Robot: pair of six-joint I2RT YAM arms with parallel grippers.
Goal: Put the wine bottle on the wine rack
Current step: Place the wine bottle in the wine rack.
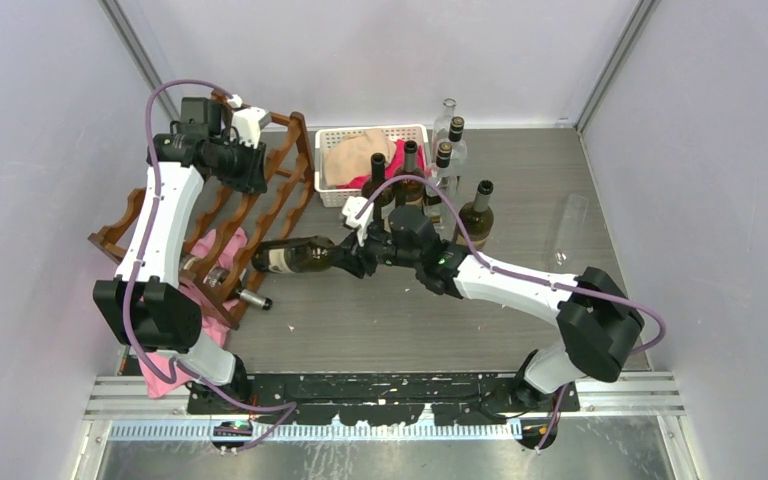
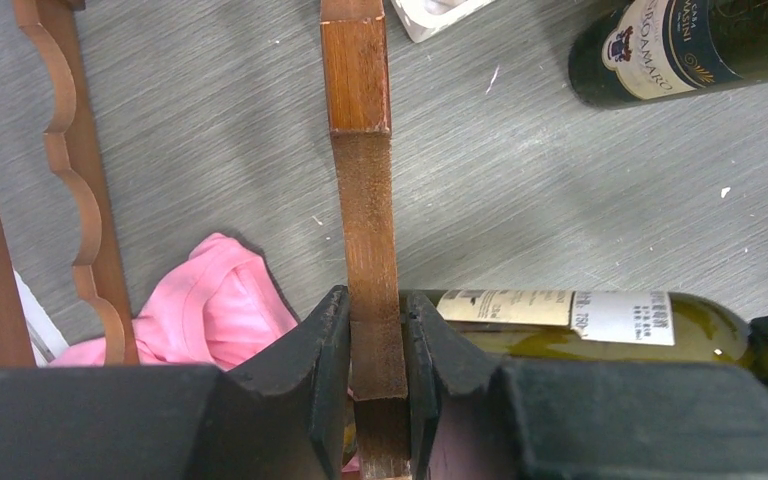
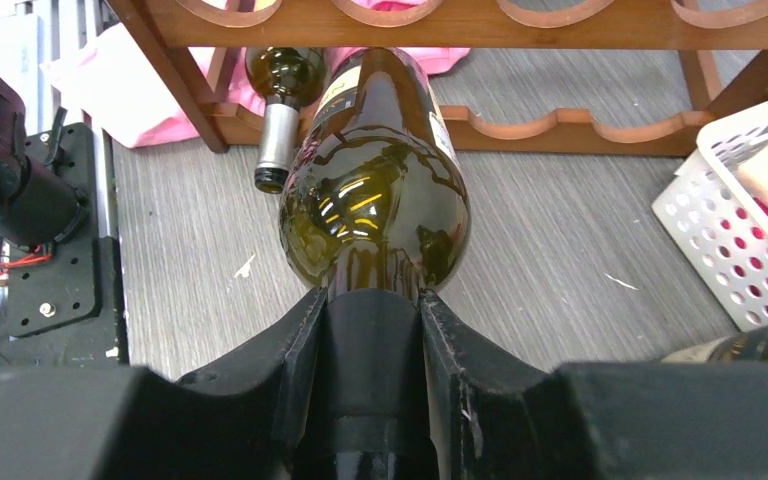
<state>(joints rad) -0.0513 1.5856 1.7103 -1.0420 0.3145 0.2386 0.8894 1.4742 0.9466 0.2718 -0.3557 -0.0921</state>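
1. Your left gripper (image 2: 375, 335) is clamped on a wooden rail of the wine rack (image 2: 358, 90).
2. You have the wine bottle (image 3: 375, 200) held level, base pointing at the rack's front rails and close to them, near another bottle (image 3: 282, 90) lying in the bottom tier.
3. Your right gripper (image 3: 372, 330) is closed on its neck.

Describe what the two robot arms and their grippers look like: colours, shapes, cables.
Both the left arm and right arm have white link shells between chunky black joint housings. A thin purple cable loops along each. A small green light glows on the right arm. The left gripper and right gripper have matte black, wedge-shaped fingers.
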